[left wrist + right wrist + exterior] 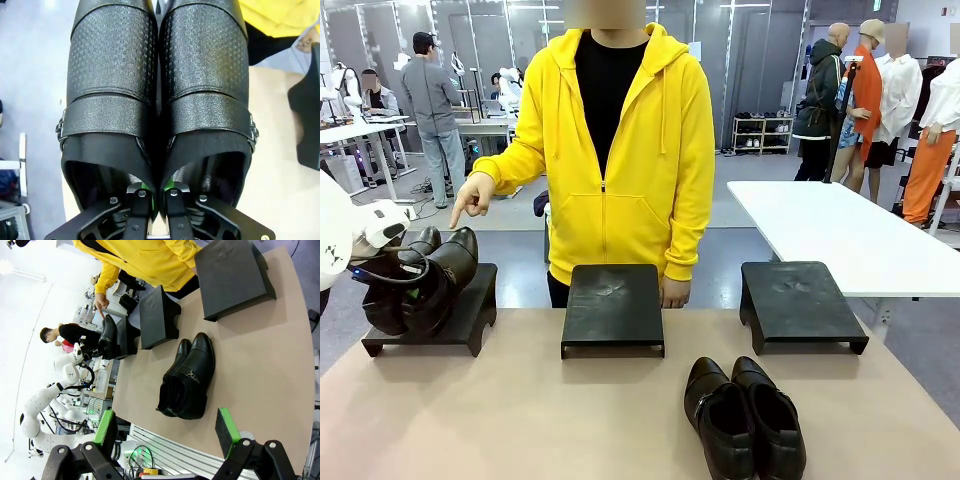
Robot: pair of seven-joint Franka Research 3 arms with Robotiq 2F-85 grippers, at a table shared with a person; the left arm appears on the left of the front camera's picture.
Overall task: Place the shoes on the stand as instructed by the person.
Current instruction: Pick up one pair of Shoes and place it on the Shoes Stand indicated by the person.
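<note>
A bright workshop hall is sitting under even overhead light, grey all round.

A long white table point(840, 235) is standing on the grey floor point(740, 185). Beyond its far end, a low shelf rack point(760, 133) is sitting against tall grey wall panels point(750, 50), which are catching pale streaks of light. Far to the white table's left, across the open floor, white desks point(360, 130) are standing in a cluster. Nearer than the white table, a tan tabletop point(520, 420) is stretching across the foreground.
</note>
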